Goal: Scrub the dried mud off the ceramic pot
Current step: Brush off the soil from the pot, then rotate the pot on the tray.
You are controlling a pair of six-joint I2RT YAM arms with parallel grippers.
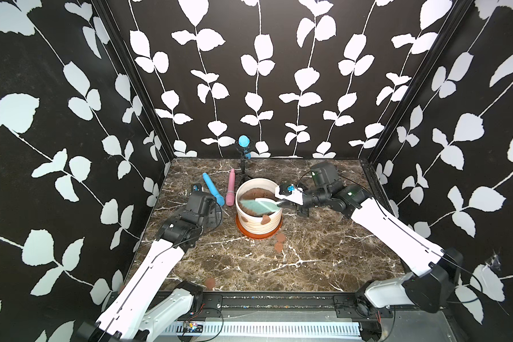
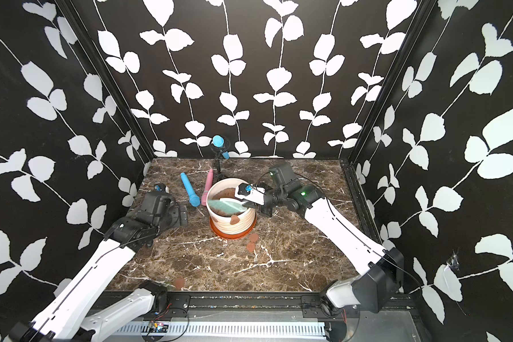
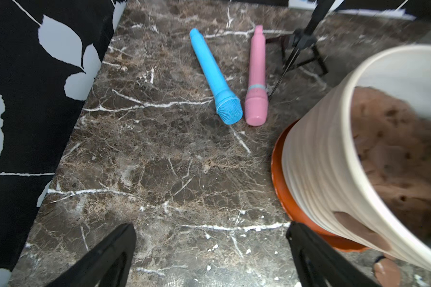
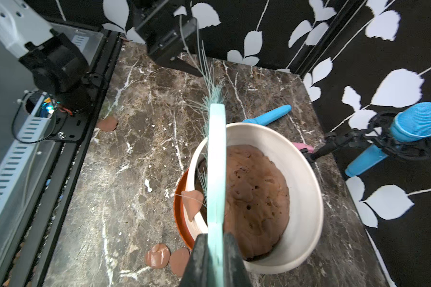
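The ceramic pot (image 1: 259, 217) (image 2: 233, 225) is cream, ribbed, and stands on an orange saucer at mid-table. Dried mud (image 1: 265, 219) (image 4: 191, 202) sticks to its front side, and a second patch (image 3: 358, 226) shows in the left wrist view. Two loose mud discs (image 1: 280, 241) (image 4: 157, 255) lie on the marble in front of the pot. My right gripper (image 4: 215, 239) is shut on a teal-and-white brush (image 1: 259, 205) (image 4: 217, 161), which lies across the pot's rim. My left gripper (image 3: 210, 226) stands open and empty, left of the pot, both fingers well clear of the saucer.
A lumpy brown soil mass (image 4: 256, 198) fills the pot. A blue microphone (image 1: 213, 189) and a pink one (image 1: 230, 192) lie behind and left of it. Another blue microphone on a black tripod (image 1: 244, 148) stands at the back wall. One more mud disc (image 1: 210, 282) lies at the front edge.
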